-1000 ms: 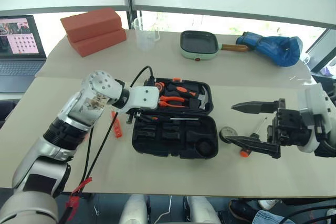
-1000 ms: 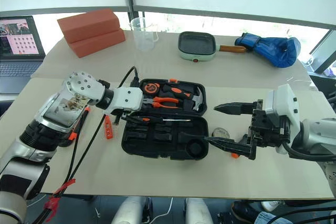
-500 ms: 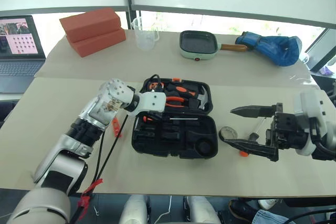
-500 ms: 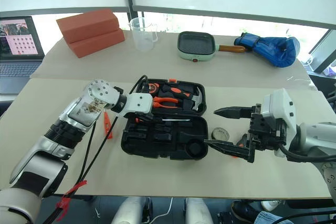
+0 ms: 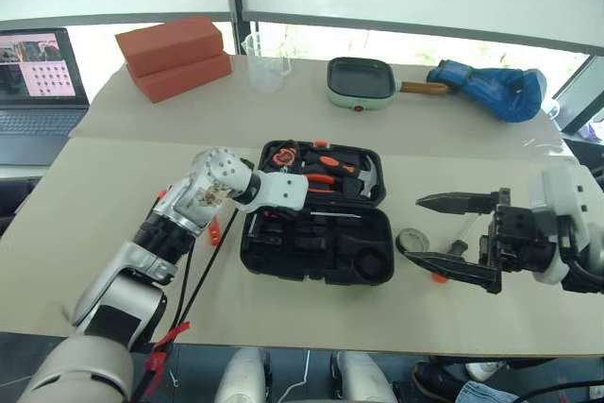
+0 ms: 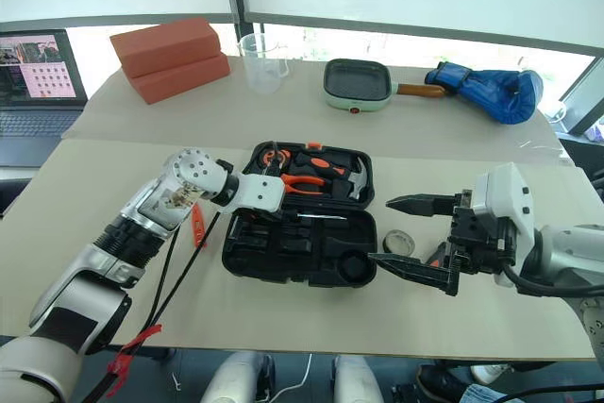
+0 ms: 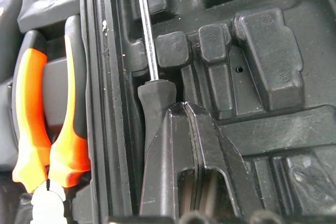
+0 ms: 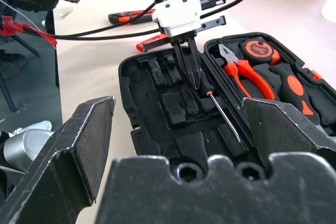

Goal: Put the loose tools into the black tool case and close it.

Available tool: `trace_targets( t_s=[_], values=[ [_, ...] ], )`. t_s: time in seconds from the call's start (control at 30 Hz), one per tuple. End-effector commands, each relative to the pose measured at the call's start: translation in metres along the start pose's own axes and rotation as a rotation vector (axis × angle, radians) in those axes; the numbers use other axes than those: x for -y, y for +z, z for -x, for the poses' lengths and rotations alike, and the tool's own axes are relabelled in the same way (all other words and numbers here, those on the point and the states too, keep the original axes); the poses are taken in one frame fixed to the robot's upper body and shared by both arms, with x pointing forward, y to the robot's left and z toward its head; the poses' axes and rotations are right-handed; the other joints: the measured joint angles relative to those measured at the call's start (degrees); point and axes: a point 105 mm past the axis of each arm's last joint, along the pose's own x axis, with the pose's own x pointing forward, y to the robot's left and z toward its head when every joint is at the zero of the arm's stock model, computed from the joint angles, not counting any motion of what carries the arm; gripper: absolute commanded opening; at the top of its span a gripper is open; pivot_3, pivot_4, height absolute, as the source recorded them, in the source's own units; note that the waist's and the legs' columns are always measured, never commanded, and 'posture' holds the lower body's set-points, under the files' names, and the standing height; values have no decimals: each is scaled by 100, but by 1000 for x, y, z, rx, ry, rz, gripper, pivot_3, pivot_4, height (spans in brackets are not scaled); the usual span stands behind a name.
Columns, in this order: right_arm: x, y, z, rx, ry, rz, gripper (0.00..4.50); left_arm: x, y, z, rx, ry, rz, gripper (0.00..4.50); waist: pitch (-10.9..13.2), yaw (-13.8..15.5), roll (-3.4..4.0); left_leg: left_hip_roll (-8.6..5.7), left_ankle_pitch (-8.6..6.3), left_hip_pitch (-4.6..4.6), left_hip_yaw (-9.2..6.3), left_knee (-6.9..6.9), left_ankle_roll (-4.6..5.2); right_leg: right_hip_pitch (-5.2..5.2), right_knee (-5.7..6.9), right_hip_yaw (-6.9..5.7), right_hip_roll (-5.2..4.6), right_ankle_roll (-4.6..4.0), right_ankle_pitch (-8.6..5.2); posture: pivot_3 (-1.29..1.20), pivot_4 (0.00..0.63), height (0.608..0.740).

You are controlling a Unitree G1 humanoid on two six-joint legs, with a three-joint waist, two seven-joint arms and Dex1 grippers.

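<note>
The black tool case lies open in the middle of the table. A screwdriver with a dark handle lies inside it along the hinge, shaft pointing right. My left gripper is shut and points down into the case, its tips resting on that handle with nothing between them. An orange utility knife lies on the table left of the case. To the case's right, my right gripper hangs open above a small tape roll and a small orange tool.
Orange pliers, a tape measure and a hammer sit in the case's far half. At the back stand a green-rimmed pan, a blue glove, a clear cup, red bricks and a laptop.
My left arm has sunk and reached right into the case, and its fingers have closed. The right gripper has kept still and open.
</note>
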Motion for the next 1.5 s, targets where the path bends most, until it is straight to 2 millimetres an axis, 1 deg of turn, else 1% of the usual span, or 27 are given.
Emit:
trace_targets(
  t_s=[0.03,0.07,0.2,0.3,0.37,0.43,0.6,0.73,0.97,1.07,1.17,1.2,1.23,1.27,1.3,1.37,1.43,1.5],
  values=[
    [-1,6,1,22,-15,30,4500,-4,-6,2,-34,13,10,39,0,1,0,0,1,0,-1,1,2,2,0,0,0,1,1,0,150,740],
    [-1,5,1,22,-16,29,4500,-6,-4,6,-21,19,21,39,0,-1,0,-1,2,0,-2,2,2,1,0,1,0,2,1,0,150,740],
    [-1,4,2,23,-22,24,4500,-10,19,29,126,21,106,39,0,-56,0,1,2,-14,-4,2,3,-15,8,3,4,1,2,0,150,740],
    [0,3,2,23,-24,20,4500,-15,27,36,155,42,137,39,0,-83,1,6,2,-26,-9,2,3,-27,9,4,11,1,1,0,150,740],
    [1,2,2,22,-26,18,4500,-16,28,35,153,49,143,39,0,-81,1,6,2,-27,-13,2,3,-26,6,4,13,1,1,0,150,740],
    [2,2,2,21,-27,18,4500,-17,26,30,136,57,133,39,0,-81,1,5,2,-27,-13,3,3,-24,5,4,13,1,1,0,150,740],
    [2,2,2,22,-26,19,4500,-12,11,15,55,44,63,39,0,-83,0,4,2,-26,-14,3,3,-23,4,4,13,1,1,0,150,740],
    [1,3,4,23,-27,18,4500,-6,0,-1,0,29,9,39,0,-71,1,4,2,-27,-14,3,3,-24,4,5,13,1,1,0,150,740],
    [0,4,3,35,-31,12,4500,4,-10,-12,-30,-14,-40,39,-1,-35,2,2,2,-15,-14,4,3,-7,0,8,13,1,2,0,150,740],
    [0,1,4,29,-46,6,4500,1,-7,-8,5,5,-17,39,-2,-22,3,1,2,-12,-14,3,3,-2,-1,8,13,1,2,0,150,740],
    [3,-4,6,24,-88,-9,4500,-13,3,11,111,94,68,39,-2,-37,3,2,2,-14,-15,3,3,-5,1,9,13,1,2,0,150,740],
    [6,-6,8,19,-123,-15,4500,-19,7,21,159,137,114,39,-2,-52,3,2,2,-16,-15,3,3,-10,3,10,13,1,2,0,150,740],
    [14,-15,13,-7,-208,-23,4500,-24,9,40,224,188,197,279,-2,-69,3,3,2,-20,-16,3,3,-16,5,10,14,1,2,0,150,740],
    [21,-26,20,-39,-316,-50,4500,-24,10,61,282,206,285,540,-2,-83,2,5,2,-28,-17,3,2,-24,8,10,15,1,1,0,150,740],
    [25,-34,26,-62,-391,-69,4500,-22,12,75,322,210,342,753,0,-90,0,8,2,-38,-19,4,2,-33,10,10,17,1,1,0,150,740],
    [26,-43,38,-80,-490,-114,4500,-14,20,93,384,171,423,1480,1,-118,4,13,3,-50,-24,4,1,-48,13,8,23,0,1,0,150,740],
    [17,-52,50,-106,-546,-163,4500,-4,31,110,450,124,472,2175,-6,-116,19,13,3,-48,-25,3,0,-46,19,9,23,-2,-1,0,150,740],
    [0,-63,68,-159,-603,-222,4500,13,47,131,529,43,483,2930,-6,-74,31,9,3,-44,-25,3,0,-36,14,9,18,3,-5,0,150,740]
  ],
)
